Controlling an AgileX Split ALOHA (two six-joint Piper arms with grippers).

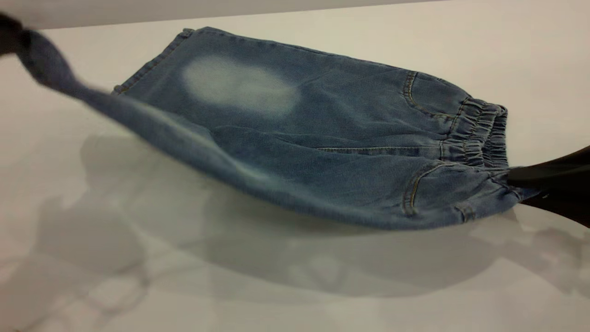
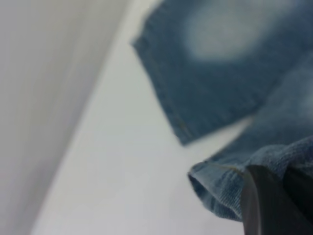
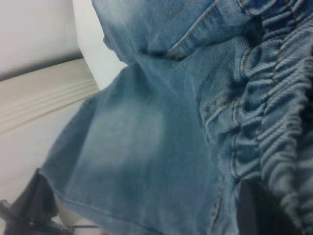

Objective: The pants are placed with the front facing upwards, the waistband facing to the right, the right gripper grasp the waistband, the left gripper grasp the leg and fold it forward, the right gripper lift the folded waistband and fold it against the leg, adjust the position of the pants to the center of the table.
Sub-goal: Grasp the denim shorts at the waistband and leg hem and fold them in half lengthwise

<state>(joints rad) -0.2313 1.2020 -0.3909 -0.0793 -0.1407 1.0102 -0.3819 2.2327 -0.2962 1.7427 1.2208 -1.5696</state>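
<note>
The blue denim pants (image 1: pixel 322 138) lie on the white table (image 1: pixel 276 286) with the waistband (image 1: pixel 479 133) at the right. Their near half is lifted off the table and stretched between both grippers, casting a shadow below. My left gripper (image 1: pixel 11 37) at the far left is shut on the near leg's hem (image 2: pixel 220 188), held above the table. My right gripper (image 1: pixel 516 182) at the right edge is shut on the near end of the waistband (image 3: pixel 274 127). The far leg with its pale knee patch (image 1: pixel 239 85) rests flat. In the right wrist view the left gripper (image 3: pixel 34 205) shows beyond the raised leg.
Bare white tabletop surrounds the pants in front and at the left. The table's far edge (image 1: pixel 184 18) runs just behind the far leg's hem. A pale wall surface (image 2: pixel 44 98) borders the table in the left wrist view.
</note>
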